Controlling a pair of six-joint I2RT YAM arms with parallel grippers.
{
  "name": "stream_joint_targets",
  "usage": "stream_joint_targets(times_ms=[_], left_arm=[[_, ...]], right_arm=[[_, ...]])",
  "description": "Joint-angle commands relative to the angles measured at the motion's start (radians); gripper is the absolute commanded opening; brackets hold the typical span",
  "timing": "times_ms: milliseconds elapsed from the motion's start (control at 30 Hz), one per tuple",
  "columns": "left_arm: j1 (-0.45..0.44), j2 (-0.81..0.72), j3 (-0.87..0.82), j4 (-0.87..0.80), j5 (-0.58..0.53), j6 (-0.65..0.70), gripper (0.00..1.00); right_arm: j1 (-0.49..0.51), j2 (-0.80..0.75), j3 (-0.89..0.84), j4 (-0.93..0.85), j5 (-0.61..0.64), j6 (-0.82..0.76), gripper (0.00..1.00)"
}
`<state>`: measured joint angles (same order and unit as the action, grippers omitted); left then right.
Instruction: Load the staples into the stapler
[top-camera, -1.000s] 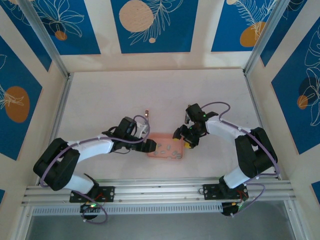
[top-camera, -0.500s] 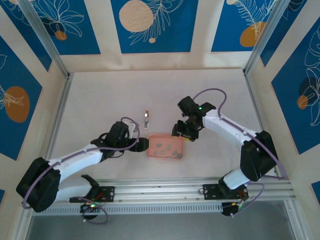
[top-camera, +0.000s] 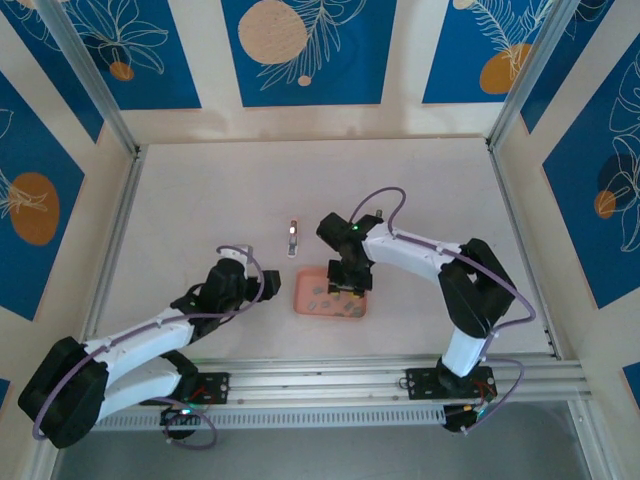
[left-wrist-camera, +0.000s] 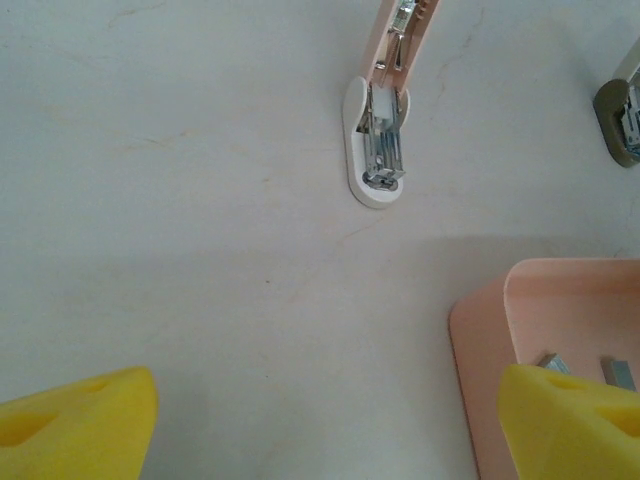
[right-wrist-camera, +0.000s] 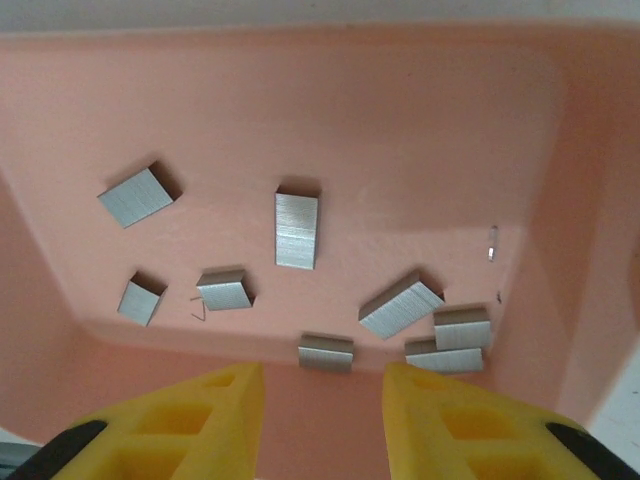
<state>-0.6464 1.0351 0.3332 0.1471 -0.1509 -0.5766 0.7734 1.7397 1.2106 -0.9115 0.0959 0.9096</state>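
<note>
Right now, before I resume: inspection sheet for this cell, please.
Surface: pale table, faint scuffs.
Job's things: stapler lies on the table beyond the pink tray, metal channel exposed; staples lie loose in the tray, about eight short grey strips.
Clutter: a second stapler, dark-based, to the right of the first.
Grippers: left gripper wide open and empty, over bare table left of the tray; right gripper over the tray, jaws narrowly apart, nothing between them.
Cables: purple cables loop along both arms.
Surroundings: blue floral wall panels, aluminium rail at the near edge.
</note>
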Motion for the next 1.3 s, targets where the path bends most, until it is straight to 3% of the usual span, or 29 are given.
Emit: stream_joint_targets(times_ms=[0, 1267], left_arm=[[-0.001, -0.008, -0.002, 0.022, -0.024, 0.036, 0.88], [0.004, -0.01, 0.022, -0.035, -0.024, 0.091, 0.88]], right_arm=[[0.015, 0.04, 0.038, 0.012, 0.033, 0.037, 0.35], [0.013, 0.192, 0.118, 0.02, 0.06, -0.008, 0.28]])
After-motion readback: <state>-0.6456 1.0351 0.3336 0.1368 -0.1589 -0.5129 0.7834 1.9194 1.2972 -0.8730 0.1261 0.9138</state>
